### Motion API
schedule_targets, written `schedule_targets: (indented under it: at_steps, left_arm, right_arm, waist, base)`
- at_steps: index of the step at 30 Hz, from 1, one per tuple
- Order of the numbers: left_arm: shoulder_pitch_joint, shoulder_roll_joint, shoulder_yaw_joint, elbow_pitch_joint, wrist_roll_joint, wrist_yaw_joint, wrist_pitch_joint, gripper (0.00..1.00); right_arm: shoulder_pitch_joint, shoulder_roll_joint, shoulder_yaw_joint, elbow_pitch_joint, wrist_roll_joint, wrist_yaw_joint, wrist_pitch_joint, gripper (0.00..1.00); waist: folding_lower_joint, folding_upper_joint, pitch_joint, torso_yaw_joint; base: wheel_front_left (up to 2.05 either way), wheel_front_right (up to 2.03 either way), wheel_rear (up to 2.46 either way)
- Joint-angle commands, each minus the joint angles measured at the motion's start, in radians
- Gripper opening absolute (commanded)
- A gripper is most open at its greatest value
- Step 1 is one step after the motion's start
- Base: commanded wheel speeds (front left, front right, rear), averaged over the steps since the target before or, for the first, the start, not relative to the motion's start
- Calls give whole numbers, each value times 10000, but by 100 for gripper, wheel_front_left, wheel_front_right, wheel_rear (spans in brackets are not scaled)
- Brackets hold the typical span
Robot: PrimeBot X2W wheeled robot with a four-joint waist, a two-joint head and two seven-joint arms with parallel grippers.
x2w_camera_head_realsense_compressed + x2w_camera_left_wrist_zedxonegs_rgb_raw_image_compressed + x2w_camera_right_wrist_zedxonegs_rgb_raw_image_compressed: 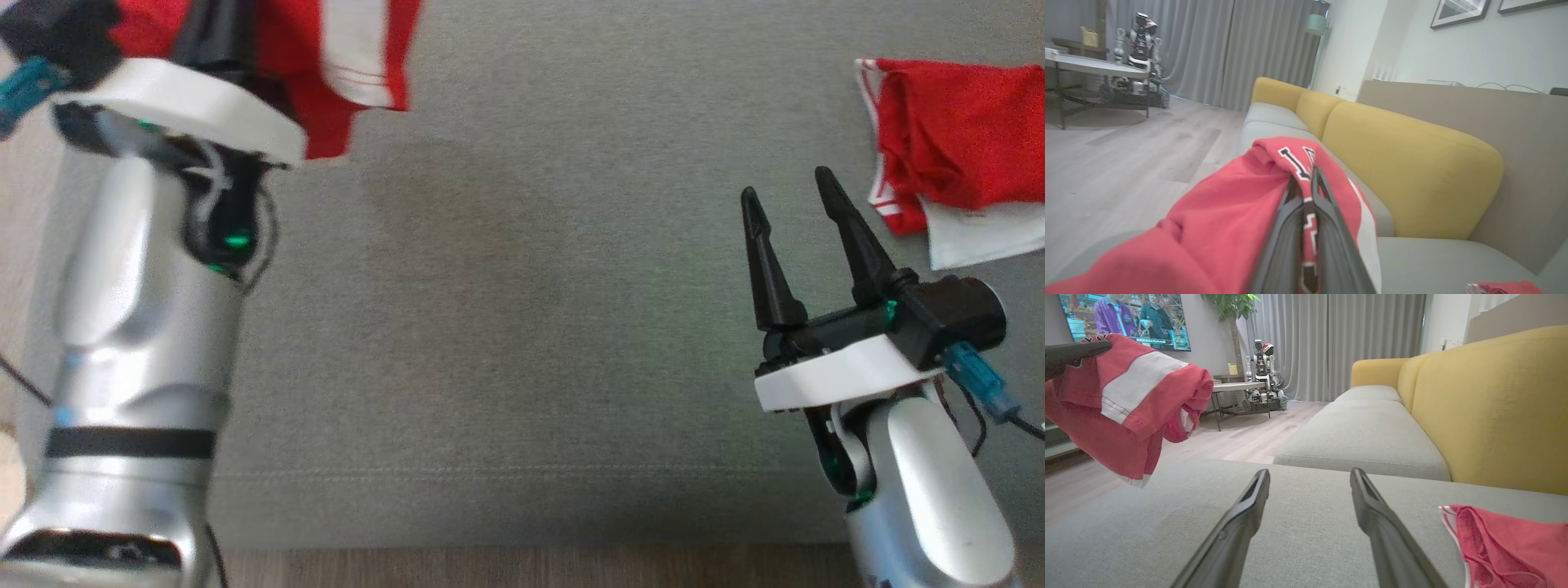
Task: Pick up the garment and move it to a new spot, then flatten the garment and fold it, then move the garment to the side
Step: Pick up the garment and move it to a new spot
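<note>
Garment [343, 49] hangs bunched in the clamped left gripper [1305, 174] above the far left of the sofa seat [522, 327], well apart from the spread, empty right gripper [784, 182], with bare upholstery between them.

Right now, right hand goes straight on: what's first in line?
Nothing before the right hand but grey fabric sofa seat, which it may graze; depth unclear. The crumpled red-and-white garment lies to its right.
</note>
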State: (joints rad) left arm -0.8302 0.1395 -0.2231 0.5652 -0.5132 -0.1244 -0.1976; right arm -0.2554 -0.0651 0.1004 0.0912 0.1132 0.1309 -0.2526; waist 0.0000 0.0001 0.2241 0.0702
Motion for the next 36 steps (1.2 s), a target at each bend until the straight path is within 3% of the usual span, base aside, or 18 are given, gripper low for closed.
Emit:
schedule_targets:
  at_steps: [1, 6, 10, 13, 16, 19, 23, 34, 35, 36]
  left_arm:
    - [-278, 229, 171, -555, -45, -58, 54, 0]
    - [-328, -644, -460, -1574, -393, 48, 240, 0]
    - [-572, -878, -1411, -2206, -1413, 308, -96, 0]
    - [-698, -887, -2609, -2946, -2922, 983, -511, 0]
    - [-590, -889, -3309, -3521, -3699, 1726, -628, 0]
    - [-33, -890, -3570, -3856, -3386, 2248, -636, 0]
    - [871, -891, -4133, -3305, -2525, 2637, -639, 0]
    - [1456, -892, -4996, -1797, -1640, 2504, -640, 0]
    - [1398, -892, -5335, -1323, -1571, 2421, -641, 38]
    - [1338, -892, -5530, -1083, -1550, 2393, -641, 94]
  right_arm:
    - [-146, 138, 177, -320, 77, -2, -85, 100]
    - [-279, 145, 292, -476, 365, -2, -89, 100]
    - [-435, 146, 443, -513, 504, -2, -89, 100]
    - [-540, 147, 450, -541, 587, -2, -90, 100]
    - [-580, 147, 369, -590, 609, -2, -90, 100]
    - [-611, 147, 310, -620, 595, -2, -90, 100]
    - [-731, 148, 323, -637, 607, -2, -91, 100]
    - [-772, 148, 234, -595, 600, -2, -91, 100]
    - [-761, 148, 275, -560, 608, -2, -91, 100]
    - [-756, 148, 289, -542, 608, -2, -91, 100]
  waist:
    - [0, -1, -37, -195]
    - [0, -1, 76, -650]
    - [0, -1, 221, -1057]
    - [0, -1, 298, -1281]
    - [0, -1, 412, -1363]
    - [0, -1, 539, -1371]
    - [0, -1, 717, -1386]
    - [0, -1, 844, -1168]
    - [0, -1, 789, -1139]
    - [0, -1, 757, -1123]
  base:
    - [0, 0, 0]
    - [0, 0, 0]
    - [0, 0, 0]
    - [0, 0, 0]
    - [0, 0, 0]
    - [0, 0, 0]
    - [0, 0, 0]
    - [0, 0, 0]
    - [0, 0, 0]
    - [0, 0, 0]
